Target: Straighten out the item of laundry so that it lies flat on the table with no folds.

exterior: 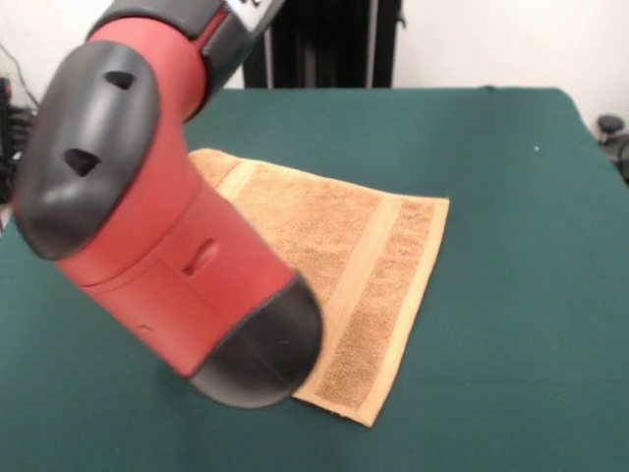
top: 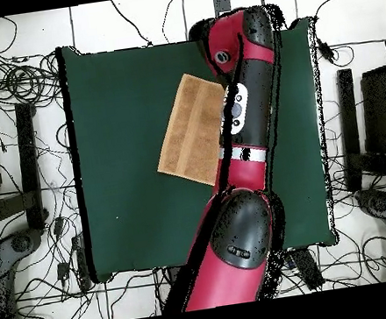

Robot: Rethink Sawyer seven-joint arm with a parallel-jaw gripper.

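One arm fills the left of my front view, red and black, its bulky links crossing in front of the towel and hiding that cloth's left part. I cannot make out the gripper in either view, so I cannot tell how the jaws stand. Right of the arm, the towel lies spread on the green table, paler bands running along it, its near corner pointing toward the table's front edge.

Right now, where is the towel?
In the front view, the towel lies on the green table near the middle, its left part hidden behind the red arm.
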